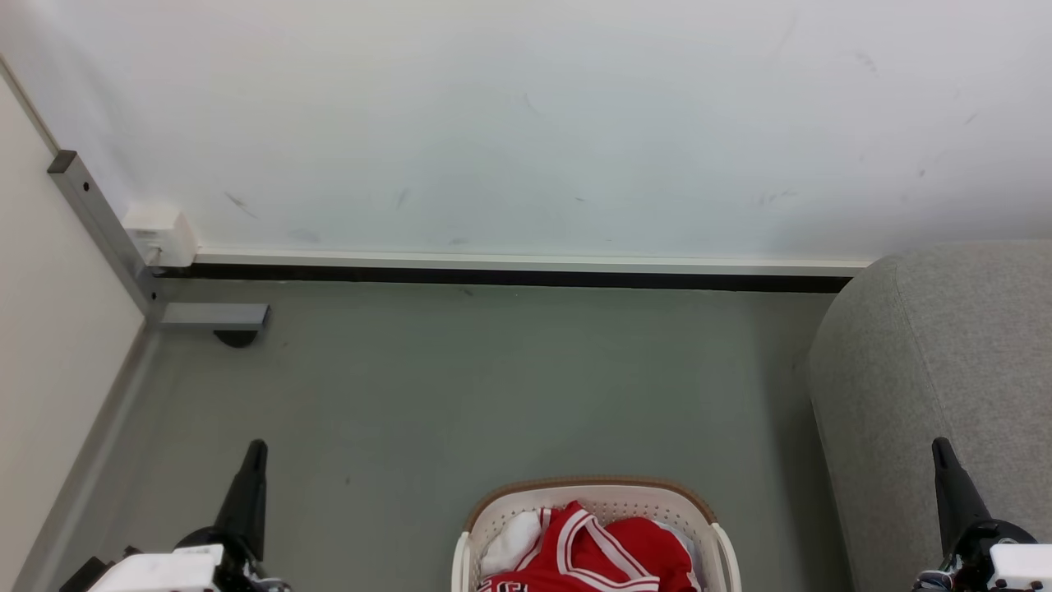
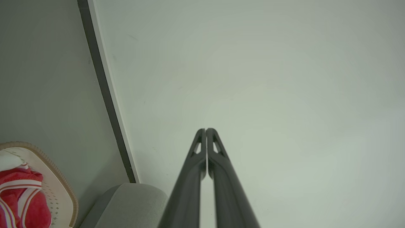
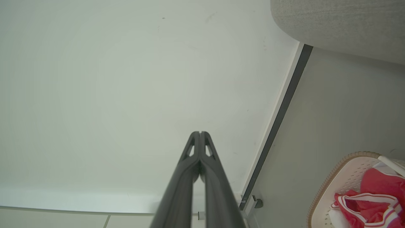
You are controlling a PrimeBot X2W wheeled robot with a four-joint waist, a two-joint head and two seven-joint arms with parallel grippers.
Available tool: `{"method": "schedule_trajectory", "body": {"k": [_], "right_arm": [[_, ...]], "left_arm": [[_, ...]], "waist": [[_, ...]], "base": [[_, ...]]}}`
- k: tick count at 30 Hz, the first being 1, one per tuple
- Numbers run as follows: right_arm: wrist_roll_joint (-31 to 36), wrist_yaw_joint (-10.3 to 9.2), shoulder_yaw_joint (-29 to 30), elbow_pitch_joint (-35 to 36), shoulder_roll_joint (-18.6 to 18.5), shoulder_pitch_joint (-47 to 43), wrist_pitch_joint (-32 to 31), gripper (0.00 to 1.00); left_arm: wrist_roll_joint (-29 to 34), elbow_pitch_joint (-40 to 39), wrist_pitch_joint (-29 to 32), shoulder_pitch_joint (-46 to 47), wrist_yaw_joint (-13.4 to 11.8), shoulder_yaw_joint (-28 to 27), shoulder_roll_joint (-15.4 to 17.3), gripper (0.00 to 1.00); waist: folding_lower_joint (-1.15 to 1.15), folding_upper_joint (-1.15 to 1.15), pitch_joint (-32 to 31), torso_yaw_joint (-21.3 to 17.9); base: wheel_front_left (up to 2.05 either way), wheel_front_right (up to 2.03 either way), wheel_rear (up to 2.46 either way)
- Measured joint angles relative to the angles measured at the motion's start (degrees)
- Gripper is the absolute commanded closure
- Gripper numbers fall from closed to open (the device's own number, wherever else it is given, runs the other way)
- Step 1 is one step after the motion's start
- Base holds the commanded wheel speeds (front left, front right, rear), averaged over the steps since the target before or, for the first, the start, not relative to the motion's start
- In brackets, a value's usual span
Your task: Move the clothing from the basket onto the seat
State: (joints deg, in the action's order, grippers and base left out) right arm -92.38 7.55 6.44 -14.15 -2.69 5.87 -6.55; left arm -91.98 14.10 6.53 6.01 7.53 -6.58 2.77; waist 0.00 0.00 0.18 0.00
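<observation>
Red jersey (image 1: pixel 612 552) lying in the basket (image 1: pixel 593 487), nothing gripped.
I see the basket on the floor (image 1: pixel 493 395) near the grey sofa (image 1: pixel 945 353); left gripper (image 2: pixel 206 129) and right gripper (image 3: pixel 200 133) flank it, both jaws pressed together, empty.

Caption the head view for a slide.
Red jersey heaped in the basket on the floor, grey seat to the right, wall behind.

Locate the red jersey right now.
The red jersey lies inside the cream basket at the bottom centre of the head view, next to a white cloth on its left; the grey seat stands to the basket's right.
</observation>
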Motion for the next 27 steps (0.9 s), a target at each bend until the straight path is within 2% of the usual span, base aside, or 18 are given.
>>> {"method": "schedule_trajectory", "body": {"k": [27], "right_arm": [[0.0,0.00,0.0,0.0,0.0,0.0,0.0,1.00]], "left_arm": [[0.0,0.0,0.0,0.0,0.0,0.0,0.0,1.00]], "waist": [[0.00,0.00,0.0,0.0]], "base": [[0.00,0.00,0.00]]}}
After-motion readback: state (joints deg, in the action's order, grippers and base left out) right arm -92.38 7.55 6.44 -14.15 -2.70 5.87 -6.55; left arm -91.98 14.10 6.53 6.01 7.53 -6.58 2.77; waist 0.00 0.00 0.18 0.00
